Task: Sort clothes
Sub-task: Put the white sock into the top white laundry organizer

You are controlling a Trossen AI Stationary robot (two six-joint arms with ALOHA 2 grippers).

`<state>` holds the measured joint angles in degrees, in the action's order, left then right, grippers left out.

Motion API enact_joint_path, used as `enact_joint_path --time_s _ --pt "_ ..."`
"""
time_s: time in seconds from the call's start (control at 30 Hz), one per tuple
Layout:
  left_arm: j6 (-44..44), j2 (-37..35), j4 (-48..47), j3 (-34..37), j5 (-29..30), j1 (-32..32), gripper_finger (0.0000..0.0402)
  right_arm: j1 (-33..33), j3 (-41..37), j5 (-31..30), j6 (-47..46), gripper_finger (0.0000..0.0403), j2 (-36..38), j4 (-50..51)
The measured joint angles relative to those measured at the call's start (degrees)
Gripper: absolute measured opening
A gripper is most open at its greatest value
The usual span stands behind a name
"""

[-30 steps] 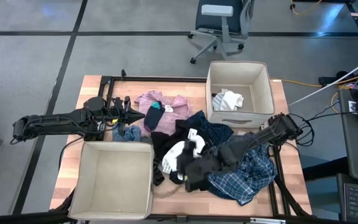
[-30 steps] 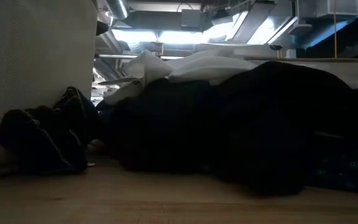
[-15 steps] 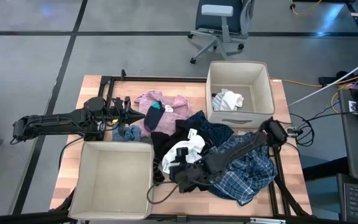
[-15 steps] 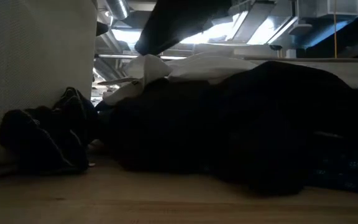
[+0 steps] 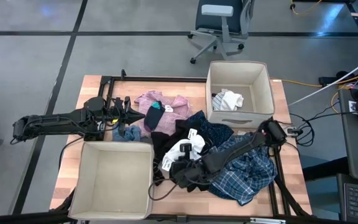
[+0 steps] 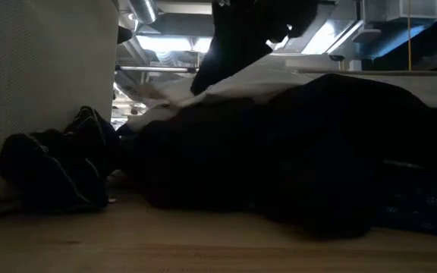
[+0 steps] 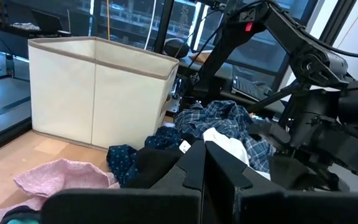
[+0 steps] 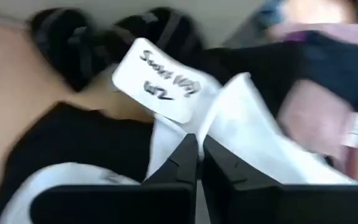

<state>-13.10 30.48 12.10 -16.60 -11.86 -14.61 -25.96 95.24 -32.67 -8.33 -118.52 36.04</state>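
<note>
Pink top (image 5: 162, 111) — blue-white plaid shirt (image 5: 244, 177)

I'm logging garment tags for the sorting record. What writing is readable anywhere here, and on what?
White paper tag lying on the white cloth, seen from the right wrist: handwritten, too blurred to read for sure.
Small white tags on the clothes pile, seen from above: too small to read.
No other text is legible.

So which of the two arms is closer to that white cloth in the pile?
The right. Its gripper is down at the white cloth, fingers shut. The left gripper waits farther off, at the pink top.
</note>
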Motion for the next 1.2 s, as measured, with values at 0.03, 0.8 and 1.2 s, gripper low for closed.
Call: enact_joint_path --time_s 0.03,0.8,1.2 --pt "0.00 0.00 0.01 -0.01 0.00 0.01 0.0001 -0.34 0.02 -1.24 -0.35 0.0021 0.78 0.22" --pt "-1.07 0.00 -0.96 0.00 0.02 0.02 0.0001 7.27 3.67 -26.32 3.36 0.0011 33.01 23.76" --pt "-2.81 0.00 -0.33 -0.02 0.46 0.02 0.0001 17.09 3.67 -26.29 10.73 0.0008 43.57 26.50"
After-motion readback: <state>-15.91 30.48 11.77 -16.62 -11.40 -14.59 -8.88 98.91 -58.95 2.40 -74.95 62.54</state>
